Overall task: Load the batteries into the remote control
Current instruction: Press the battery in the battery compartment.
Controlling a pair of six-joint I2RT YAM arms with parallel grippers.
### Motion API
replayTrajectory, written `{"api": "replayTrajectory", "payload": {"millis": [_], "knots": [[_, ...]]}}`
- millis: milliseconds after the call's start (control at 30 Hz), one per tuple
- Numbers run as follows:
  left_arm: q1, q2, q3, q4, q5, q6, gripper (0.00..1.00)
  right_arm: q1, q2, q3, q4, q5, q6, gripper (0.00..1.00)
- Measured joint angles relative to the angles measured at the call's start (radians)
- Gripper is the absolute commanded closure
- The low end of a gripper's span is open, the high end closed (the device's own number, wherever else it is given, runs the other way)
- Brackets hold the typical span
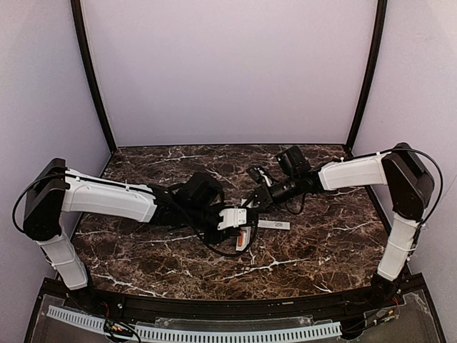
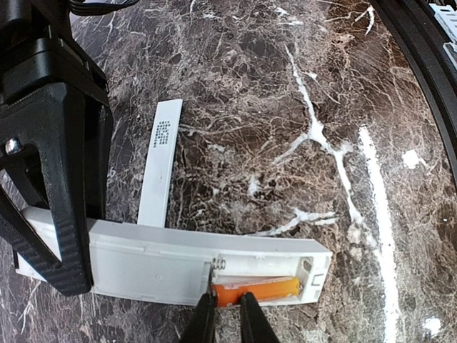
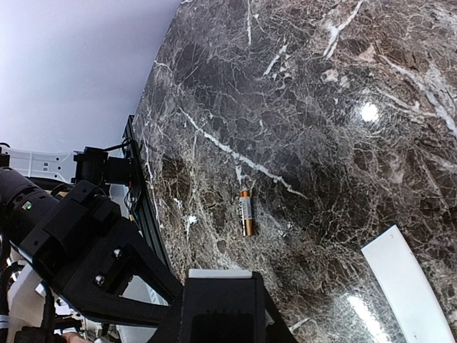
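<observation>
Battery loading, first cell at the recess. The remote control (image 2: pixel 157 261) lies back-up across the marble tabletop (image 2: pixel 285 107), its battery recess open towards the left wrist camera. The right gripper (image 2: pixel 44 266) is clamped over the remote's closed end, apparently to keep the body from sliding or tipping while the other arm works.

One orange battery (image 2: pixel 260 289) lies lengthwise in the nearer bay of the recess. The farther bay beside it shows only its bare contact spring (image 2: pixel 220 266). The left gripper (image 2: pixel 227 304) has its fingers partly open, with a clear gap between them, and their tips are at the battery's near flank, at the spring end. Whether they pinch the cell or merely press it down cannot be told. The placement suggests seating against the spring.

The cover strip (image 2: pixel 161 161), print side up, lies on the table with one end just behind the remote, clear of the recess. A second battery (image 3: pixel 245 213) lies loose on the marble in the right wrist view, not yet loaded. The task appears to be about half done.
</observation>
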Motion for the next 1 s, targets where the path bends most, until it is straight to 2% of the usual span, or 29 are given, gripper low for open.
{"api": "replayTrajectory", "payload": {"millis": [600, 1000], "knots": [[-0.007, 0.043, 0.047, -0.052, -0.006, 0.0, 0.89, 0.0, 0.0, -0.003, -0.018, 0.012, 0.005, 1.0], [-0.031, 0.075, 0.085, -0.081, -0.136, -0.024, 0.91, -0.005, 0.0, -0.015, 0.005, 0.043, 0.025, 1.0]]}}
